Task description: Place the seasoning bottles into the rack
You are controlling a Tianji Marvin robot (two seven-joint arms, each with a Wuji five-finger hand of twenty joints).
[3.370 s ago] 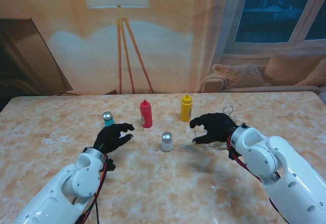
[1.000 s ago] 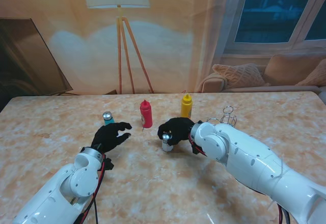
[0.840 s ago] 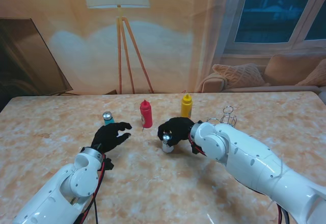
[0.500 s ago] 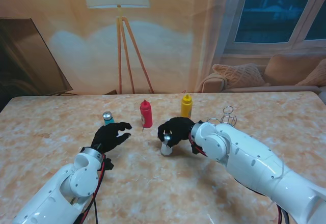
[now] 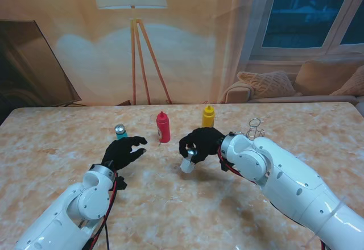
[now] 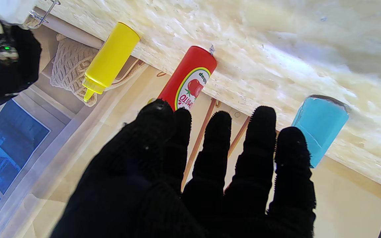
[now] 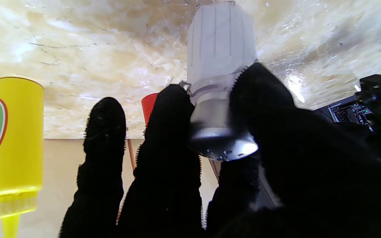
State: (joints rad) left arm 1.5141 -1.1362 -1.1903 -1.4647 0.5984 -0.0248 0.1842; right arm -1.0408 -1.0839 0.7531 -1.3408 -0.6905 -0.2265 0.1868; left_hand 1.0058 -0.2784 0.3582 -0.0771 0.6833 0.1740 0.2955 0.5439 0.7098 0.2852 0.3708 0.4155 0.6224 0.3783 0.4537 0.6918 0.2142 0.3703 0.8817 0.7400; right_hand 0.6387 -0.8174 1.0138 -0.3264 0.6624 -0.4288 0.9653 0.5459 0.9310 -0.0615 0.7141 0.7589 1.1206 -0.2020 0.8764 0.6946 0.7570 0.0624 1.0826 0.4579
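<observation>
My right hand is shut on the white shaker by its silver cap, and the shaker hangs tilted just above the table. In the right wrist view the fingers pinch the white shaker at the cap. The red ketchup bottle and the yellow bottle stand farther from me. A blue shaker stands just beyond my open left hand. The wire rack shows behind my right forearm, mostly hidden.
The marble table runs wide to both sides. A floor lamp and a sofa stand beyond the far edge. In the left wrist view the red bottle, yellow bottle and blue shaker line up.
My right hand swung left from the rack to the white shaker, closed on its cap, and has now lifted and tilted it. The left hand has barely moved.
</observation>
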